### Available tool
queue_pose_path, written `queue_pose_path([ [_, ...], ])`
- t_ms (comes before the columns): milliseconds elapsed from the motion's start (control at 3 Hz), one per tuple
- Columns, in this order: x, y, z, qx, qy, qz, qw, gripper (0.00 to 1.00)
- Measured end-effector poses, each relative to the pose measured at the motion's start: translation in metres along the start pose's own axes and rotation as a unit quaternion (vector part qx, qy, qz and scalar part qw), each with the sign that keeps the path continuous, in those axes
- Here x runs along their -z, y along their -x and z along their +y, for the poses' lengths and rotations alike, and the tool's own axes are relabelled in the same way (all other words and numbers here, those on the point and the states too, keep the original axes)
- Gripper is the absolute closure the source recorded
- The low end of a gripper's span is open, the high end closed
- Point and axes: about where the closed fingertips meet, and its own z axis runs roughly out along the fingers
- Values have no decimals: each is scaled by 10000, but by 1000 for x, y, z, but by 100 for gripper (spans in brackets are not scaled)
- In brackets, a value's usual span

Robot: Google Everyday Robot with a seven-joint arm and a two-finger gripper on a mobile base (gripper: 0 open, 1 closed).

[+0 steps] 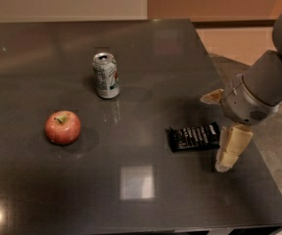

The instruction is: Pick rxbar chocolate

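1. A dark, glossy table [180, 58] fills most of the view and carries pale light reflections near its front edge. Behind it the wall [62, 1] is cream on the left and orange-brown on the right. A strip of floor [278, 146] shows past the table's right edge.
2. A round red apple [62, 127] with a short stem sits at the left, its skin smooth and shiny.
3. Farther back and to the right, a silver soda can [105, 75] stands upright. It is a metal cylinder with a printed side.
4. The rxbar chocolate [194, 137] lies flat on the table, right of centre. It is a thin rectangle in a glossy black wrapper with lines of white text.
5. At the right the grey arm ends in the gripper [216, 131], spread wide and holding nothing. One tan finger [233, 148] hangs just beside the bar's right end; the other sits higher, apart from the bar.
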Motion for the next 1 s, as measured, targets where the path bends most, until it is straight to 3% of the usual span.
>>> queue_pose_path([
  [333, -8, 1, 1, 13, 46, 33, 10000, 0],
  [667, -13, 2, 1, 19, 101, 38, 9999, 18],
  [1000, -15, 3, 1, 22, 140, 30, 9999, 43],
])
